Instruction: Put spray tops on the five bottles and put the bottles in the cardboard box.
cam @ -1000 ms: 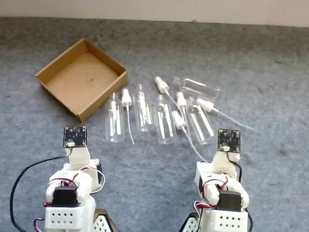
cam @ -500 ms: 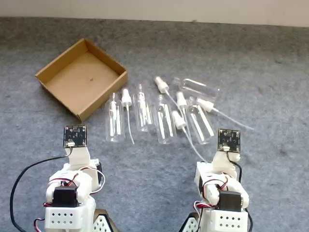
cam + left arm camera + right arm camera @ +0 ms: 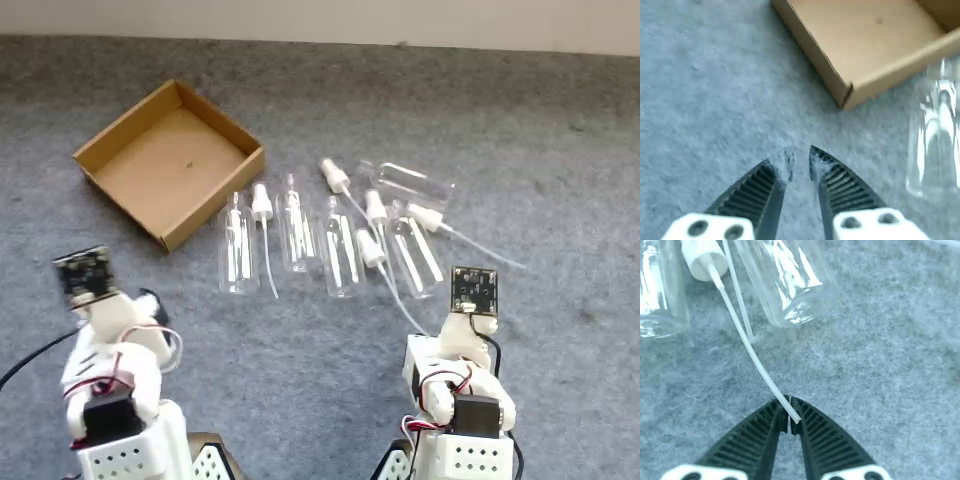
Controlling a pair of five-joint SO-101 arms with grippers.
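The bottles (image 3: 238, 250) look light and slippery; hold one round its middle. Your left gripper (image 3: 800, 159) gapes a little, empty; your right gripper (image 3: 789, 416) is pinched together.

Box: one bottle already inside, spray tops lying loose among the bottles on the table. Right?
Not quite. The high view shows the box empty: all five bottles lie on the table beside it. The spray tops do lie loose among the bottles.
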